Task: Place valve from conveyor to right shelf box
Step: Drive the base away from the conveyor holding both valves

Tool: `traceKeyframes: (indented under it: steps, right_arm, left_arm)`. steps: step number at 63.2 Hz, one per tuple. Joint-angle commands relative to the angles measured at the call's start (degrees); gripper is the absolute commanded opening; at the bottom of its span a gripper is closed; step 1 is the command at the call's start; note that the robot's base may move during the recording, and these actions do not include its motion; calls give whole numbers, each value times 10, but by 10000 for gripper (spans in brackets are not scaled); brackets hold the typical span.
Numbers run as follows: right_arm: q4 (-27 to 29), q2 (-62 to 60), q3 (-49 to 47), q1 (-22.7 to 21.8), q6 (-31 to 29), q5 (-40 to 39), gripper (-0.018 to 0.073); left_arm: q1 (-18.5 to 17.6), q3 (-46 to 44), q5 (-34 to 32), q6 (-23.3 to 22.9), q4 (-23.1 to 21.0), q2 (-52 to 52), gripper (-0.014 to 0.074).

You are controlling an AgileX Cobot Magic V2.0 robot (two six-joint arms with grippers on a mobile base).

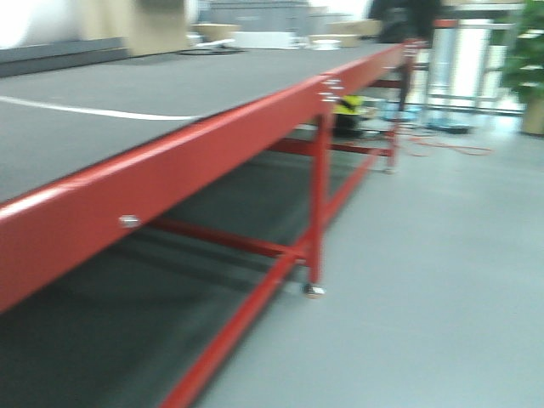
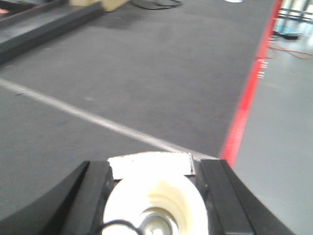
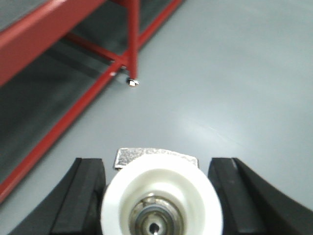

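Your left gripper [image 2: 154, 166] is clamped on a valve [image 2: 152, 203]. The valve is a white round thing with a metal middle. The black fingers [image 2: 95, 196] touch it on both sides. This valve hangs over the conveyor [image 2: 146, 63], near its red edge [image 2: 244, 103]. A thin white line [image 2: 73, 110] runs across the grey belt in front of it.

Your right gripper [image 3: 156, 161] is clamped on a second valve [image 3: 161, 196] in the same way, with a finger tight on each side. This one is not over the conveyor. It hangs over the grey floor [image 3: 234, 73], beside the red frame [image 3: 54, 29]. A red leg [image 3: 132, 44] stands on the floor ahead of it.

From the front you see the long conveyor running away from you. That view is blurry.
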Motion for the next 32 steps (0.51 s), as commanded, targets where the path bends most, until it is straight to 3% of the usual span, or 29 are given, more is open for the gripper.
traceKeyframes:
  steps: [1, 32]
  right_arm:
    - [-3, -7, -10, -3, -3, -35, -162]
    - [-3, -7, -10, -3, -3, -35, -162]
  left_arm:
    - [-3, -8, -34, -4, -4, -6, -111]
    - [-3, -8, -34, -4, -4, -6, -111]
